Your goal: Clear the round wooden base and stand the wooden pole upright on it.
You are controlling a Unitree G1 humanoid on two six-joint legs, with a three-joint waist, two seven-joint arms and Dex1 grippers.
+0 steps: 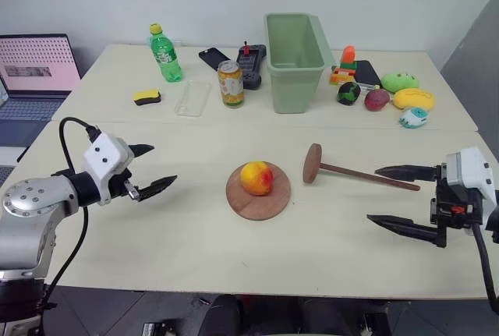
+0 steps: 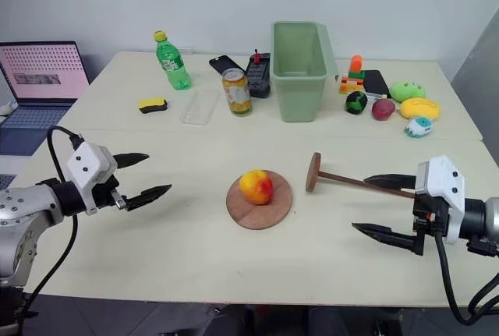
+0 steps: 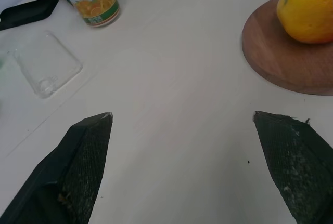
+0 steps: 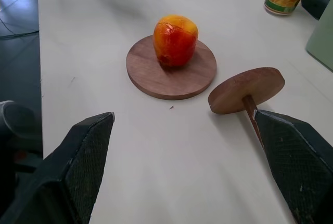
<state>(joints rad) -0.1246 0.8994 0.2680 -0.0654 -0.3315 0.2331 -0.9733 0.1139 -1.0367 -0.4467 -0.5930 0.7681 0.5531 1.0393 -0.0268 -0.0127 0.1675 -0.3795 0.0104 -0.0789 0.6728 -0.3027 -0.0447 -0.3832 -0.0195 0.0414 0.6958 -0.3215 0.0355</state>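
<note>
The pale table (image 1: 187, 235) carries everything, and at its middle lies the round wooden base (image 1: 258, 192), flat, with a yellow-red fruit (image 1: 256, 178) sitting on its centre, so the base is not yet clear. Just beside the base, at about three o'clock from it, the wooden pole (image 1: 359, 173) lies on its side: its fixed disc stands on edge nearest the base, close to it but apart, and the thin rod runs away toward four o'clock, its long axis pointing at the right gripper (image 1: 399, 198). That gripper hovers over the table's right part with its two black fingers spread wide and nothing between them; the rod's free tip lies near its upper finger, and in the right wrist view the rod passes behind one finger (image 4: 296, 167), though I cannot tell whether they touch. The left gripper (image 1: 150, 169) hangs at about nine o'clock from the base, well apart from it, jaws likewise wide and empty, aimed across the table toward the fruit. The relation that matters: the fruit lies between the two grippers, roughly level with both; the pole is plainly the right arm's, while the left has the freer line to the fruit. I judge that lifting the fruit off comes first, then taking the rod near its middle. At the far edge stand a green bin (image 1: 295, 49), a can (image 1: 230, 83) and a green bottle (image 1: 164, 53).
</note>
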